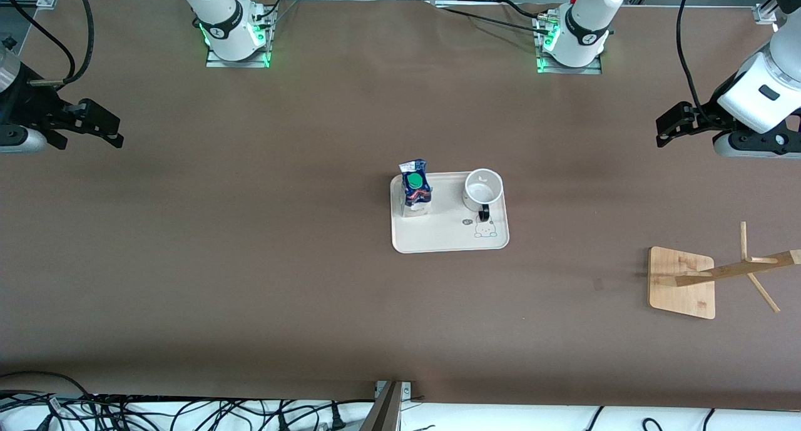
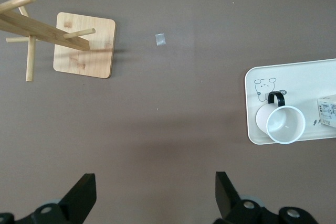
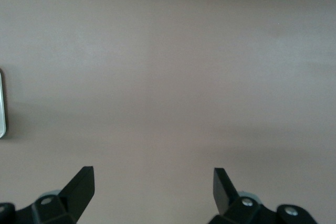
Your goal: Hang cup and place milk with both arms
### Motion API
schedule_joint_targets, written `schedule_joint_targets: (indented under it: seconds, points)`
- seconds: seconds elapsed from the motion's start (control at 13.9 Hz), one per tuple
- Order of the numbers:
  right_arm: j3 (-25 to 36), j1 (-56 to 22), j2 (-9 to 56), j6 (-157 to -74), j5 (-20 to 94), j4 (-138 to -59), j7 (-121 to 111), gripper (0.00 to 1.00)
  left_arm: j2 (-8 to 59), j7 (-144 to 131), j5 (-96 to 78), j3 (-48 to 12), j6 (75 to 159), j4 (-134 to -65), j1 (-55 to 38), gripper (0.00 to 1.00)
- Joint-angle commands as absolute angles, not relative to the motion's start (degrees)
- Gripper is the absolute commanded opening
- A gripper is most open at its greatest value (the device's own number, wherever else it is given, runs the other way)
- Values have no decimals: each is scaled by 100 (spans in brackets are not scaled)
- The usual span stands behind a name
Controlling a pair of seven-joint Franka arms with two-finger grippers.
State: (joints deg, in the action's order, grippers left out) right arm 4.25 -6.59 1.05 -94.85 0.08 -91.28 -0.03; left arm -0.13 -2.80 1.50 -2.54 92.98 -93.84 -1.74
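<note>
Starting at the bench (image 1: 250,281) edge nearest the front camera: just a tangle of black cables (image 1: 156,412) on the white strip along it, then plain brown surface.

Next comes the wooden cup rack (image 1: 682,283), square base flat on the bench toward the left arm's end, its post and pegs leaning out toward that edge. There's also a small pale scrap (image 2: 160,39) lying on the bench between the rack and the tray.

Middle of the bench has the cream tray (image 1: 438,237) with a little cartoon bear printed near the corner closest to the camera. There's tiny writing beside the bear but I can't read it.

The cup (image 1: 482,189) stands upright on the tray, mouth up, black handle pointing at the bear. The milk (image 1: 415,190) stands on the same tray, at the corner toward the right arm's end, green cap on top. There's print on the carton, but it's too small to read.

Nothing sits between either item and the grippers.

The left gripper (image 1: 663,134) hangs over bare bench near the left arm's end, fingers spread wide, holding nothing. The right gripper (image 1: 116,137) does the same over the other end, fingers (image 3: 79,187) wide apart. Both are well away from the tray.
</note>
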Motion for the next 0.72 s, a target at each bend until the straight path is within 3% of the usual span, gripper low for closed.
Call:
schedule_joint_targets:
  seconds: [0.0, 0.65]
  points:
    - [396, -606, 149, -9448, 97, -9026, 35, 100, 97, -255, 264, -272, 9149, -9141, -211, 100]
    - [396, -606, 149, -9448, 97, -9026, 35, 100, 455, -247, -70, -272, 9123, -8914, -211, 100]
